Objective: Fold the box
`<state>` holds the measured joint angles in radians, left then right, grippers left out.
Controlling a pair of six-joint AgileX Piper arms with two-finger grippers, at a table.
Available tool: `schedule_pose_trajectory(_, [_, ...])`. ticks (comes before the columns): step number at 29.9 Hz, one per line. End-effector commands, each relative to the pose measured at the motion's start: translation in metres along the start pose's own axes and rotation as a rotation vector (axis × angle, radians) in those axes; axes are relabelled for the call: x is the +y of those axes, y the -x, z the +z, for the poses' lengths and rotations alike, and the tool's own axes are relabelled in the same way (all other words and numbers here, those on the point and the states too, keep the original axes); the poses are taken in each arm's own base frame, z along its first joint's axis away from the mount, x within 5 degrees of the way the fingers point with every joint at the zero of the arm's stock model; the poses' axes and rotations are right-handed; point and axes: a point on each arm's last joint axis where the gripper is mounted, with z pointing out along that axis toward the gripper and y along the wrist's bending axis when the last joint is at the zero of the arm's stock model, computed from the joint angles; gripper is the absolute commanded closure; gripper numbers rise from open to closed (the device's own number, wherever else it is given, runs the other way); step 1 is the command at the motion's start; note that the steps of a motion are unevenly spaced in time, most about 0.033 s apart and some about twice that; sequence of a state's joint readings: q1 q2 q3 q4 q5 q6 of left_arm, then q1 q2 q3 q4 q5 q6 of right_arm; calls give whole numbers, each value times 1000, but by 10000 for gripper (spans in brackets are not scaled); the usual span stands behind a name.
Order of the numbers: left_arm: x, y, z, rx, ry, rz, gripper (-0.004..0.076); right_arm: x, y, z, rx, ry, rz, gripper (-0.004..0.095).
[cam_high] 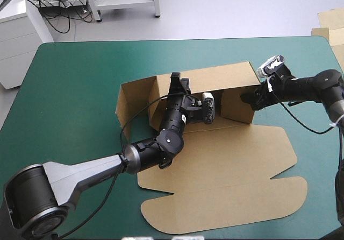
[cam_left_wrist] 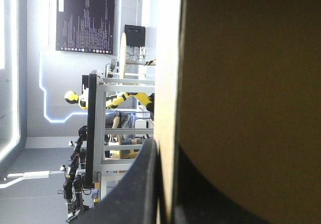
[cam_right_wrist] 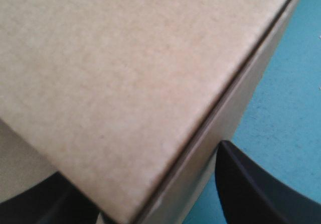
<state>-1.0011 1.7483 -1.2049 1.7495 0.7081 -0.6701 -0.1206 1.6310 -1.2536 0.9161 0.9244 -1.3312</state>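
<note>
**A:** Where is the brown board box (cam_high: 236,76) sitting?

**B:** Around the middle of the counter (cam_high: 70,89), on its teal-green cover. The long far wall is raised and 1 end wall stands at each end. The wide lid panel lies flat on the near side, with rounded flaps along its near edge.

**A:** And the left gripper (cam_high: 174,79), the one with 2 broad black fingers?

**B:** Its arm reaches across the flat panel into the tray, and the gripper is at the top edge of the far wall. In the left wrist view it is clamped on that wall. The pale cut edge of the board runs up between the fingers (cam_left_wrist: 135,189), which press nearly together on it.

**A:** What about the right gripper (cam_high: 249,98)?

**B:** It comes in from the counter's right side and sits at the right end wall. Its wrist view shows the 2 fingers (cam_right_wrist: 261,189) spread apart, with the box's corner between them and teal-green cover beside it.

**A:** Anything else?

**B:** More brown board (cam_high: 329,22) shows past the counter's far right corner.
</note>
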Motion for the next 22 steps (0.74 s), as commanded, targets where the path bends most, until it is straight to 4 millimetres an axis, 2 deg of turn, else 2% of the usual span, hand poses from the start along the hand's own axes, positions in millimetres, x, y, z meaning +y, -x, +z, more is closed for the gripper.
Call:
schedule_pose_trajectory(1, [19, 5, -11, -42, 30, -53, 734, 6, 19, -15, -104, -8, 19, 347])
schedule_pose_trajectory(13, [19, 5, -11, -42, 30, -53, 734, 5, 19, -14, -110, -17, 23, 347])
schedule_pose_trajectory(19, [19, 5, -11, -42, 30, -53, 734, 2, 16, -8, -98, -6, 55, 351])
schedule_pose_trajectory(22, [19, 5, -11, -42, 30, -53, 734, -3, 16, -3, -123, -10, 214, 457])
